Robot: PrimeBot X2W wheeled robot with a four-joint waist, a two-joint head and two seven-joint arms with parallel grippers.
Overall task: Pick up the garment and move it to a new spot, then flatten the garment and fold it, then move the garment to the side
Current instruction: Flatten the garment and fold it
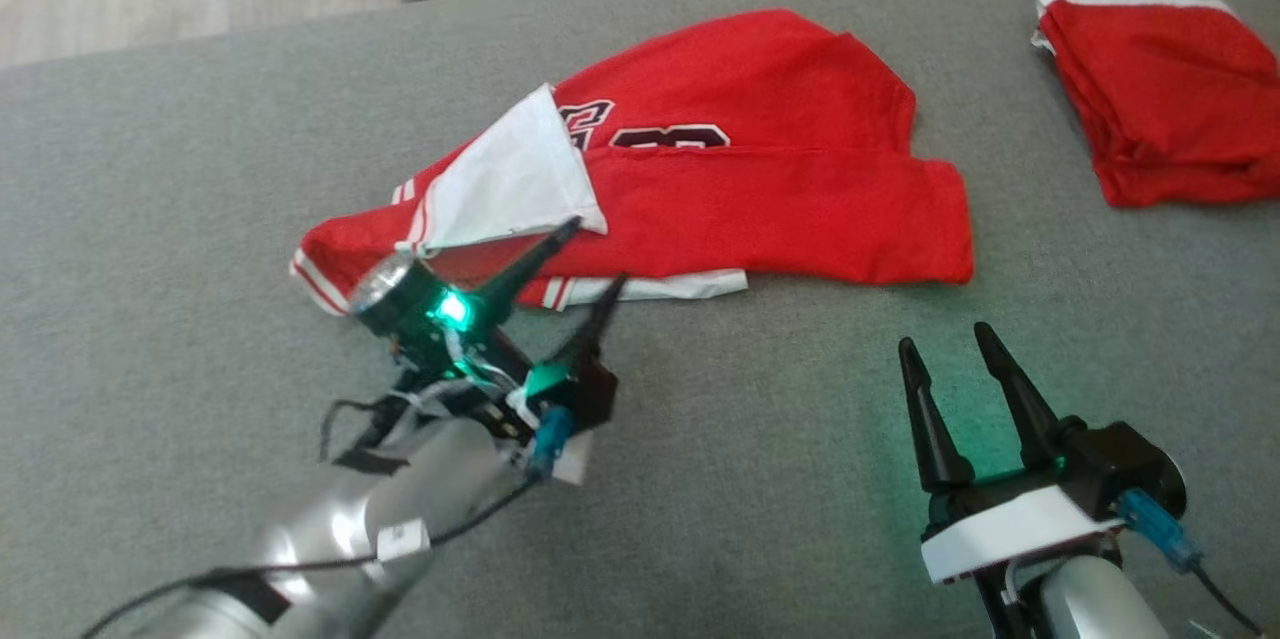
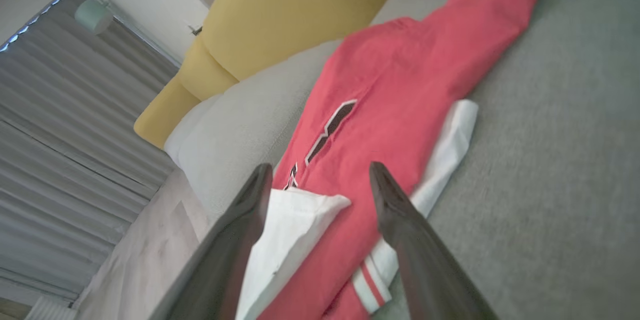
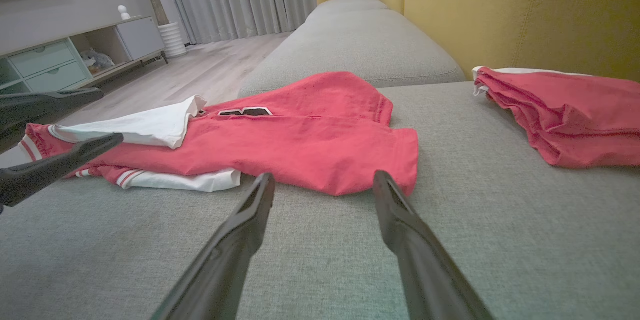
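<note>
Currently: red garment (image 1: 760, 189), part-folded, mid seat cushion (image 1: 750, 479) toward the far edge; left gripper (image 1: 595, 251) open at its left end, right gripper (image 1: 943, 337) open, apart; advised: pinch both near-edge corners, fold evenly.

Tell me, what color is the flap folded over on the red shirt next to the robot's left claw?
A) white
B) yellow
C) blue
A: the flap turned over on the red shirt, beside the left gripper, is white.
</note>
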